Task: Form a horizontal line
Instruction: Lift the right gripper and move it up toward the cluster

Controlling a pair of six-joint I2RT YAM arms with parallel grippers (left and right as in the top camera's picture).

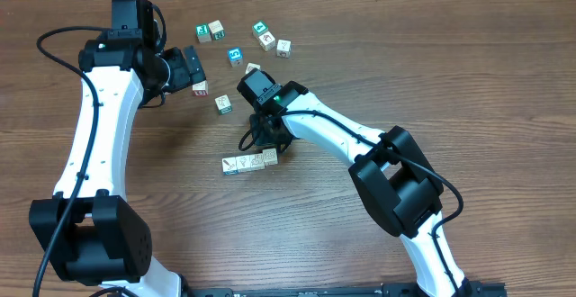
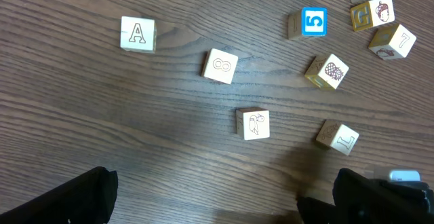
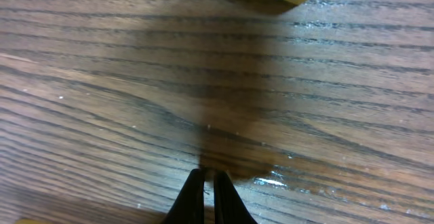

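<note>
A: Where does the horizontal line [image 1: 249,162] sit?

B: Mid-desk, on the side toward the robot's edge, well apart from the loose cubes [image 1: 259,38] scattered toward the far edge. Its cubes touch side by side. Its long axis runs nearly parallel to the near edge of the desk [image 1: 468,63], with the right end tipped slightly toward the far edge.

A: Which arm is closer?

B: The right one, clearly. The right gripper [image 3: 205,187] has its fingers pressed together with nothing between them, low over bare wood. From above, the line lies just on the near-edge side of that tip, by the line's right end. Whether they touch, I cannot tell.

A: And the left?

B: The left gripper [image 2: 224,195] hangs toward the far left corner, above the scatter, its fingers spread wide and empty.

A: So what next?

B: I judge a closed-finger nudge across the axis fits, or fetching the single cube [image 1: 223,104] lying between the arms.
</note>
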